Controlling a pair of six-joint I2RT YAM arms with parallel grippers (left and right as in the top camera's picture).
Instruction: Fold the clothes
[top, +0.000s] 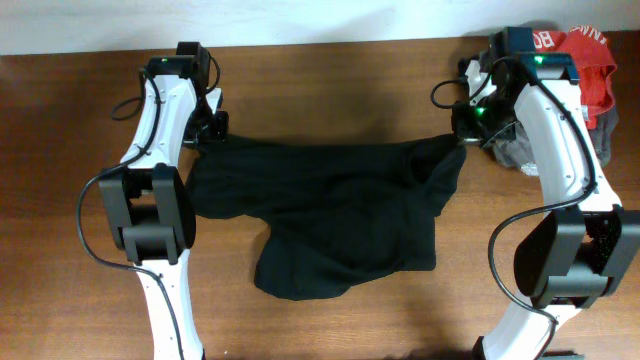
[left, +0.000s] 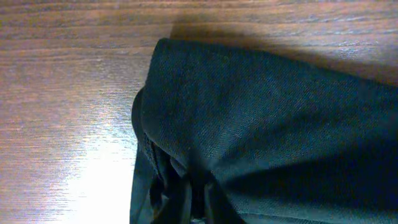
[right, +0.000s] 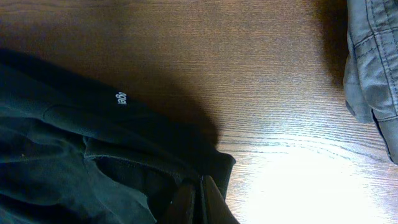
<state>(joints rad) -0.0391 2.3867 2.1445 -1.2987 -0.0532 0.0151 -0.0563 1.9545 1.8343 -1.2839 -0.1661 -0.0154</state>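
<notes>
The large black soft-fabric garment lies mid-table, its small white logo unreadable. The right gripper pinches its three o'clock corner. I cannot tell the left gripper state at ten o'clock. The red garment at one o'clock has partly hidden white lettering.

You are working at a brown wood-grain table. A black garment lies across its middle, rumpled and uneven, with one lobe bulging toward the near edge. A small white mark shows on the fabric near its right end. At the far right corner, a red garment with white lettering and a grey garment lie bunched together. The grey one rests on the wood, apart from the black fabric.
</notes>
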